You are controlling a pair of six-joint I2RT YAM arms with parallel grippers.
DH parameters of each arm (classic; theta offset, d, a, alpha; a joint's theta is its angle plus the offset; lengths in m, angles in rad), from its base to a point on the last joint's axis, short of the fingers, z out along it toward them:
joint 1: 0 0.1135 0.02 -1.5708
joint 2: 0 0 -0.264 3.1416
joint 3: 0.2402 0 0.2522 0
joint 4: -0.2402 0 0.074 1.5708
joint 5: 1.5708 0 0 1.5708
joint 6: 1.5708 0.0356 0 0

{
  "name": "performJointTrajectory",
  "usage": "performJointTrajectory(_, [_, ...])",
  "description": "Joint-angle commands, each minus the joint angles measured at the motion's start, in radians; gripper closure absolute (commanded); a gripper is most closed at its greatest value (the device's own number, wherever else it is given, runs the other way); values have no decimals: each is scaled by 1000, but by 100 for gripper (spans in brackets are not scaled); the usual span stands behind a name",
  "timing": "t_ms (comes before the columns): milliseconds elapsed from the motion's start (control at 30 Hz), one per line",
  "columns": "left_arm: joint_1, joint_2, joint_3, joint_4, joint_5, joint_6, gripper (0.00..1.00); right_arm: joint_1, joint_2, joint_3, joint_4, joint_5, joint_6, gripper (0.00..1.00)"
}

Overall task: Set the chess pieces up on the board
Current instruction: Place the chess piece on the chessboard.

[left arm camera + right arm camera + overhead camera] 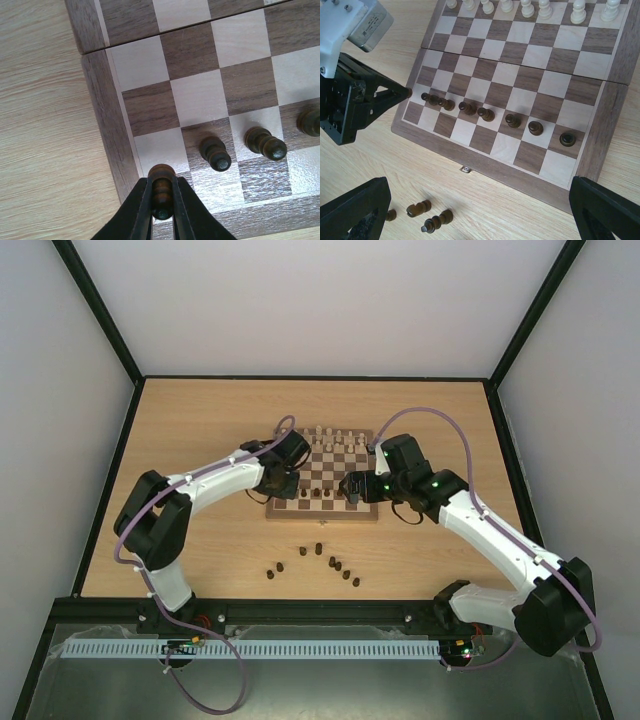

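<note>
Several dark pawns (pixel 512 120) line the board's (pixel 485 167) second near row, and we judge that is why the left gripper (pixel 162 200) is clamped on one more dark pawn (pixel 161 175) at that row's left end: to complete it. Our right gripper (pixel 477 192) hangs wide apart above the near edge, perhaps giving room, while loose dark pieces (pixel 318 548) wait on the bench (pixel 200 420).

Pawns (pixel 485 114) on board (pixel 496 168) (loose pieces (pixel 439 220) nearer)

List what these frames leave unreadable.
- Left wrist: the base of the held dark piece shows beyond the left gripper's fingertips, but its contact with the board is unclear.
- Top: loose dark pieces on the table are too small to identify.
- Right wrist: tops of the pale pieces are cut by the upper edge.
</note>
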Motion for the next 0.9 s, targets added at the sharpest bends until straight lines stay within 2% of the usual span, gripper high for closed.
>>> performJointTrajectory(0, [16,3,18,-9,-1,16,94,-1,8,2,-12,1,-5,1])
performJointTrajectory(867, [37,85,40,-7,9,30,95,-1,-13,-7,-3,-33,-4,2])
